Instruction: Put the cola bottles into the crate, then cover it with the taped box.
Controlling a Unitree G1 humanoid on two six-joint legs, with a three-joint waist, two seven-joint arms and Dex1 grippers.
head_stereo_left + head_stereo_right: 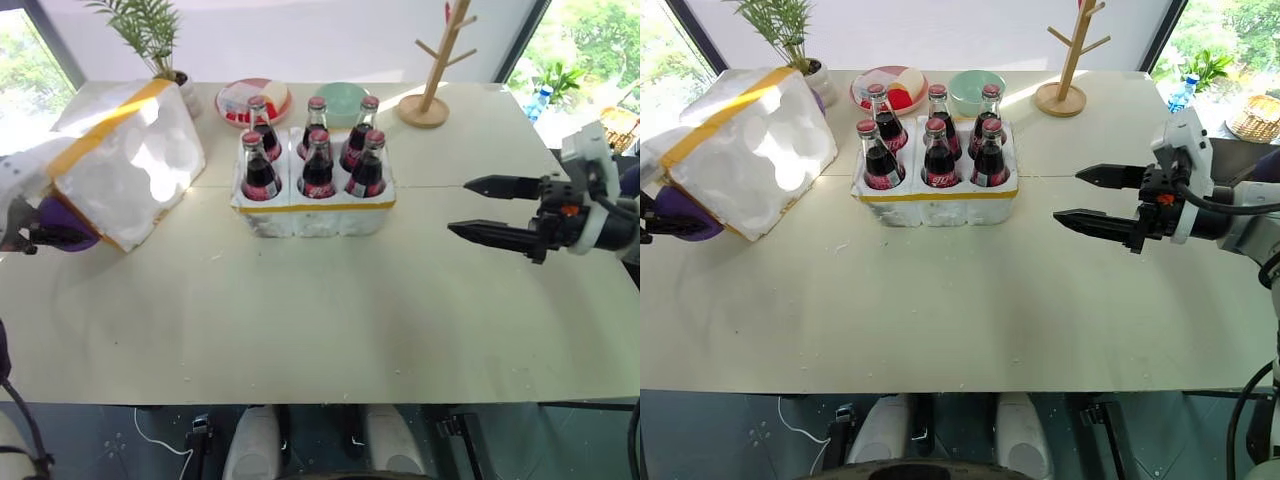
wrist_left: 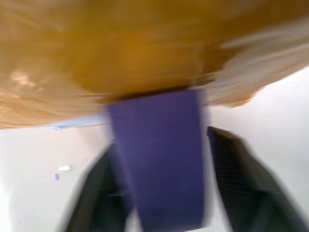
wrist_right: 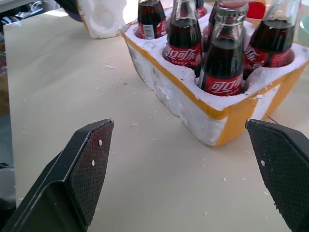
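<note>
Crate (image 1: 315,210), frame centre on desk (image 1: 330,330): six cola bottles (image 1: 318,160) seated. Taped box (image 1: 125,160), upper left, tilted, is being pinched by left tool (image 2: 159,193). Right tool (image 1: 495,210) is spread wide, empty. Risk: foam slipping; bottles being toppled during covering.

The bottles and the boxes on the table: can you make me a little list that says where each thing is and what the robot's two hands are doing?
cola bottles: six, all standing in the crate's wells
crate: mid-table, uncovered
taped box: tilted, left of the crate, hollow side facing the crate
left gripper: at the taped box's near edge, fingers around a purple piece; closing
right gripper: open, holding nothing, above the table to the right of the crate
table: bare in front
behind the crate: plate, green bowl, wooden rack, plant
</note>
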